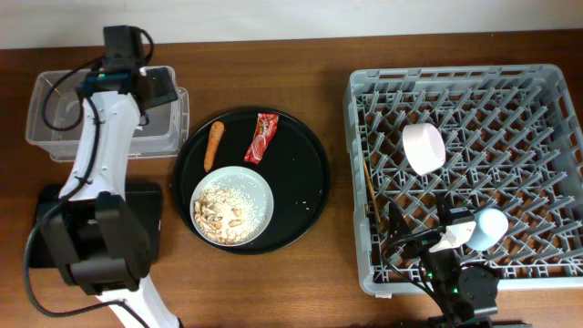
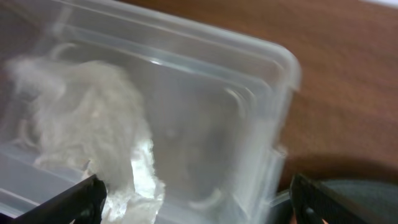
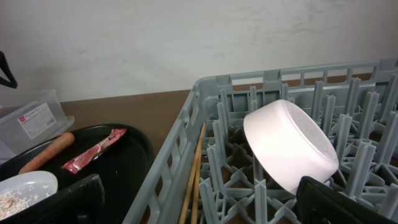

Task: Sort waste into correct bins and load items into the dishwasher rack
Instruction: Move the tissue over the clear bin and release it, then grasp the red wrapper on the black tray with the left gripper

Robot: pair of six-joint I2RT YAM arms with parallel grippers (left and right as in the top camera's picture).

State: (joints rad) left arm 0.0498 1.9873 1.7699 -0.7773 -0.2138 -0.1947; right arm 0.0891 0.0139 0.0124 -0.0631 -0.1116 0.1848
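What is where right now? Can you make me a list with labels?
tissue: seems inside the clear tub, under the left gripper
left gripper: open
right gripper: open, at the dishwasher rack
round black tray: carrot stick, red wrapper, plate
plate: rice scraps on it
dishwasher rack: white bowl, light-blue cup, chopsticks
shallow black tray: partly hidden under the left arm

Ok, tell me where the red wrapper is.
Overhead, the red wrapper lies on the round black tray, right of the carrot stick, beyond the plate.
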